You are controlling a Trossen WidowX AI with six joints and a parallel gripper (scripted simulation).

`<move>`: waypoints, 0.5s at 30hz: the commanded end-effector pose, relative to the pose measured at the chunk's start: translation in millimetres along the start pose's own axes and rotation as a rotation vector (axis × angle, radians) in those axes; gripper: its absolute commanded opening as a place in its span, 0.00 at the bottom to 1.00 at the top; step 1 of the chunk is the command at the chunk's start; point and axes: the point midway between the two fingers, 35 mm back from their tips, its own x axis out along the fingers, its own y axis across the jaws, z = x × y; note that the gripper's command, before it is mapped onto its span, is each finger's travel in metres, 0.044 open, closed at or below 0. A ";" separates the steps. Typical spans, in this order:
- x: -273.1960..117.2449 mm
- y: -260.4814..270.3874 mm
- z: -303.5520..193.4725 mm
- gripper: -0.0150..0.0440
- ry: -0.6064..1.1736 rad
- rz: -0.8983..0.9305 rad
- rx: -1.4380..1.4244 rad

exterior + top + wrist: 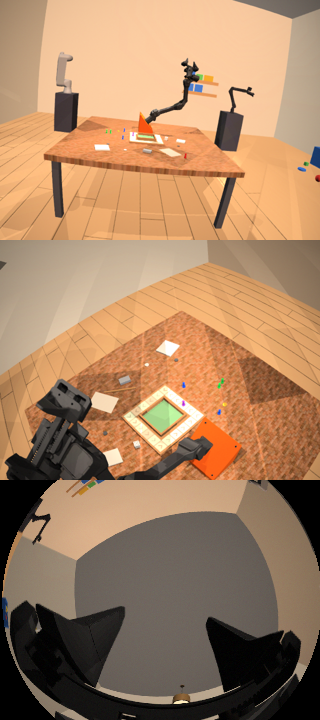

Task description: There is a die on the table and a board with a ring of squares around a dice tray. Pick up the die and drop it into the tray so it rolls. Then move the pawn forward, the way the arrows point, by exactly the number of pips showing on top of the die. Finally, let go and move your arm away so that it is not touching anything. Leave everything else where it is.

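The white die [136, 444] [166, 138] lies on the table beside the board, off its lower-left edge in the top view. Several pips show on its top; I cannot read the number surely. The cream board [160, 446] [132, 141] has a ring of arrow squares around the wooden-rimmed tray [161, 434] with a green floor, which holds nothing. A purple pawn [183, 403] [133, 134] stands on the ring's upper-right side in the top view. My gripper [190, 60] [167, 617] is open and empty, raised high above the table and pointing upward.
An orange wedge [217, 446] [144, 126] carries my arm's base beside the board. Blue pawns [183, 385] [219, 412], green pawns [222, 380] [219, 385] and a red pawn [185, 156] stand off the board. A grey block [124, 380], a stick [120, 389] and flat cards [104, 402] [113, 457] lie around.
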 end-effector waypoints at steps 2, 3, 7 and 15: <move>-0.5 -3.2 -1.7 0.84 0.007 -0.010 -0.004; -1.3 -7.2 -3.8 0.80 0.016 -0.023 -0.010; -9.4 -37.8 -21.3 0.72 0.091 -0.117 -0.050; -53.0 -127.1 -70.3 0.72 0.353 -0.386 -0.196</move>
